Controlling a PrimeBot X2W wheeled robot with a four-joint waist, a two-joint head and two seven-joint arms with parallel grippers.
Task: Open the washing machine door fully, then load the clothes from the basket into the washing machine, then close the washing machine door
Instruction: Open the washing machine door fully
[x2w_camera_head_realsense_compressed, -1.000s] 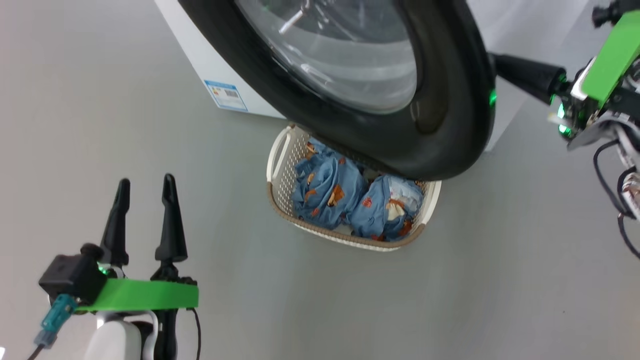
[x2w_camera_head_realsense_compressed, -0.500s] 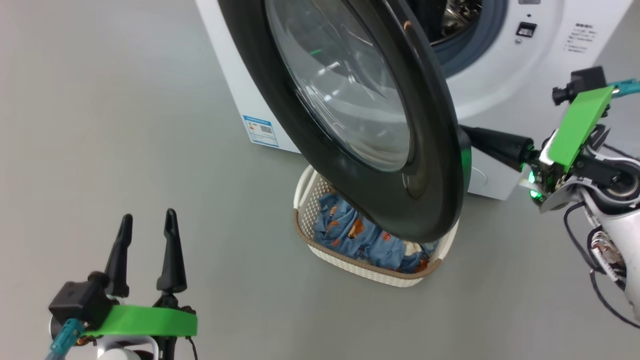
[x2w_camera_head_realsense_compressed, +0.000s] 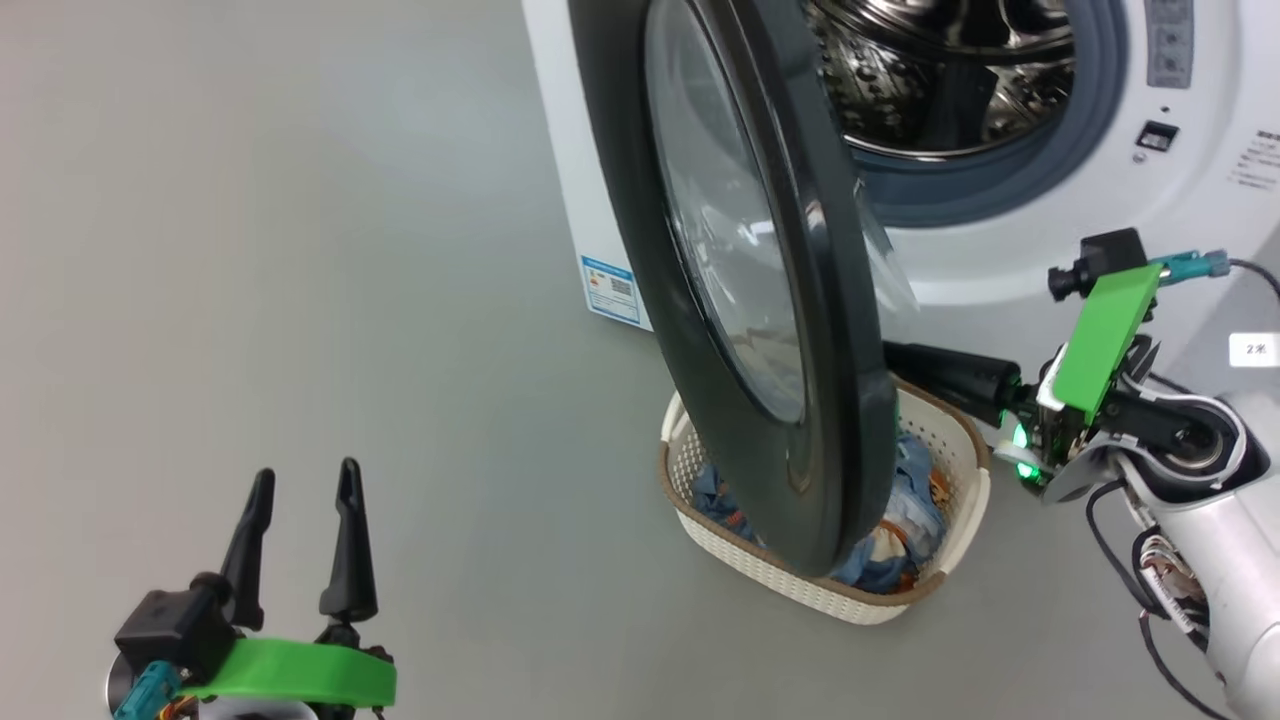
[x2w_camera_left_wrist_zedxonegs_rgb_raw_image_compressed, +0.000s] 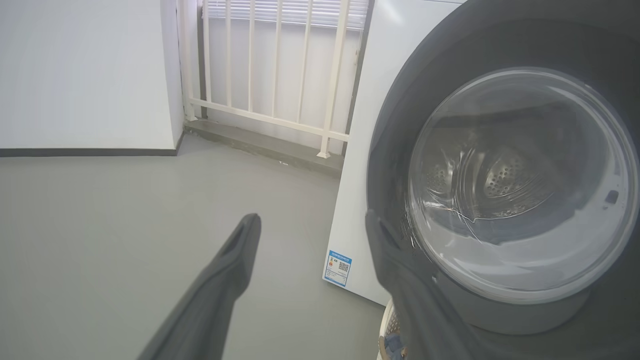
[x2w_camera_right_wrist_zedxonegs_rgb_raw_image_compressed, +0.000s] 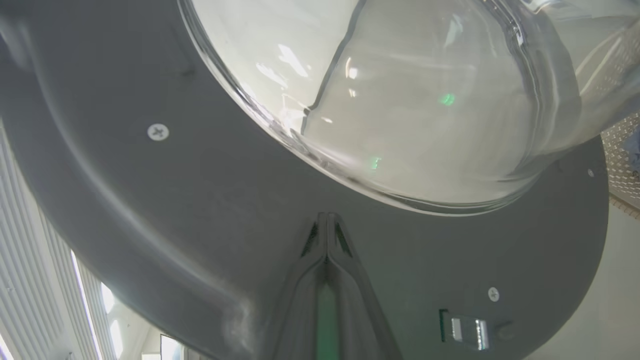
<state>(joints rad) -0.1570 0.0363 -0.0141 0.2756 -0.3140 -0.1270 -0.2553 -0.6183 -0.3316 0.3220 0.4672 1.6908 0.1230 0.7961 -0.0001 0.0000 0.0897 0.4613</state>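
One washing machine (x2w_camera_head_realsense_compressed: 1000, 250), one door (x2w_camera_head_realsense_compressed: 620, 150), one basket (x2w_camera_head_realsense_compressed: 800, 590), one left gripper (x2w_camera_head_realsense_compressed: 305, 470), one right gripper (x2w_camera_right_wrist_zedxonegs_rgb_raw_image_compressed: 327, 216)

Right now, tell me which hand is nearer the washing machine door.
Right. The right hand sits closed against the inner face of the washing machine door; the left hand hangs well clear on its outer side.

Black door (x2w_camera_head_realsense_compressed: 735, 280) half open; clothes (x2w_camera_head_realsense_compressed: 908, 515) in basket (x2w_camera_head_realsense_compressed: 800, 582)

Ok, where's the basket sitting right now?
The basket sits lower centre-right in the head view, on the floor in front of the washing machine, partly hidden behind the bottom of the open washing machine door.
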